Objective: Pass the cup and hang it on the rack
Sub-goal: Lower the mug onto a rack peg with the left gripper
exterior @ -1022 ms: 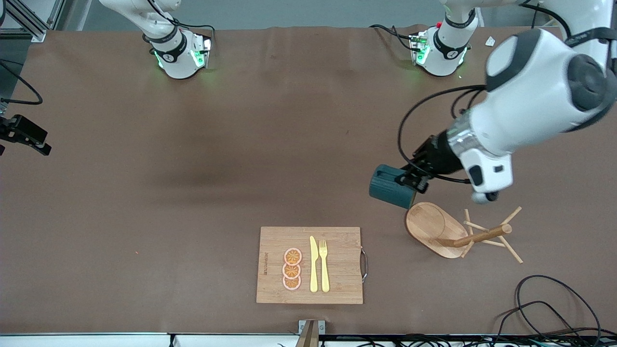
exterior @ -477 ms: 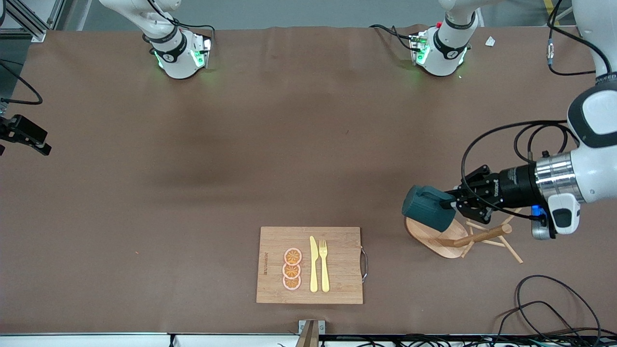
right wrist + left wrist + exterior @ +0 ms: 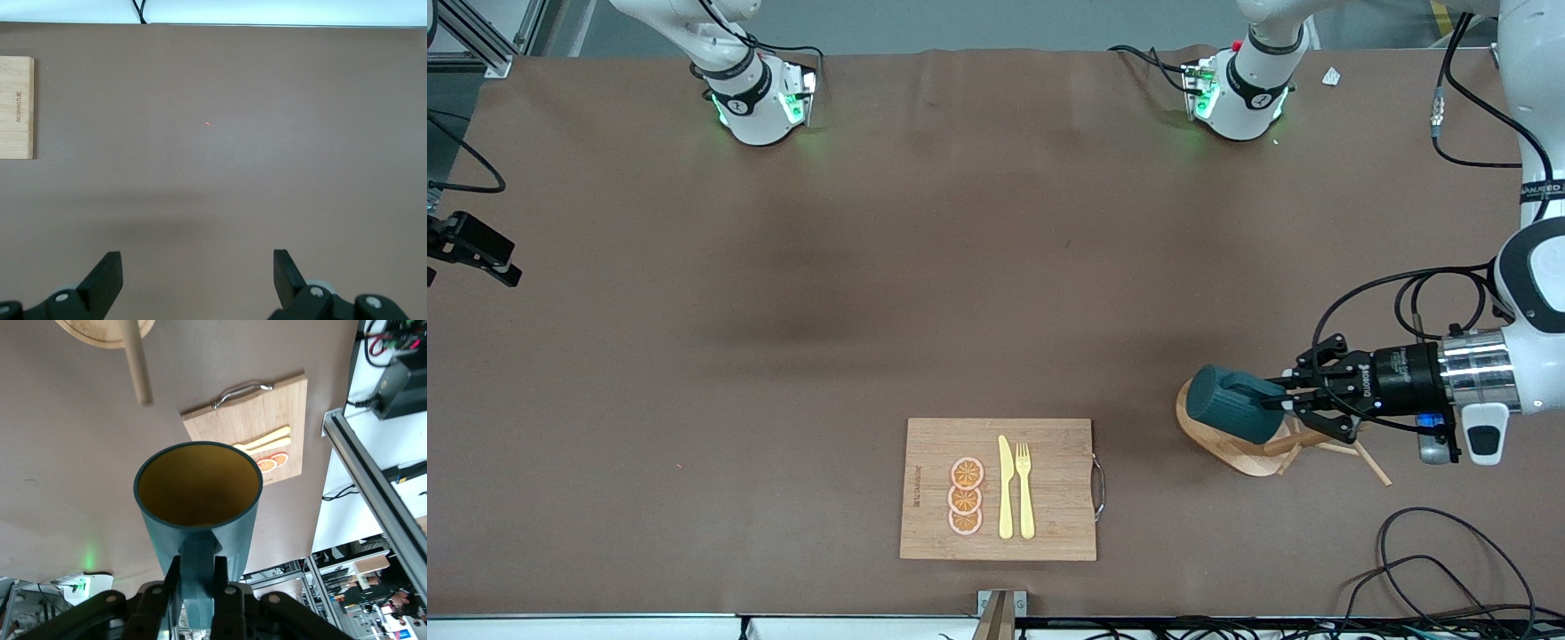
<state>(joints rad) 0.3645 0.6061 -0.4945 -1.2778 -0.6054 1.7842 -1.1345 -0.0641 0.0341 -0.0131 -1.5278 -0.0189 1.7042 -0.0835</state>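
Two grippers, left gripper (image 3: 1288,405) jaws pinching cup (image 3: 1232,415) handle over rack (image 3: 1249,446), right gripper (image 3: 197,279) jaws spread.

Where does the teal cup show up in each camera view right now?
Front view: the cup is held on its side by the left gripper, over the rack.
Left wrist view: the cup fills the middle, mouth open to the camera.
Right wrist view: not in it.
Shared landmark: the cutting board.

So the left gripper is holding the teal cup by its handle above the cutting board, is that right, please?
Not quite: the left gripper does hold the cup by its handle, but above the rack, not the cutting board; the front view shows it.
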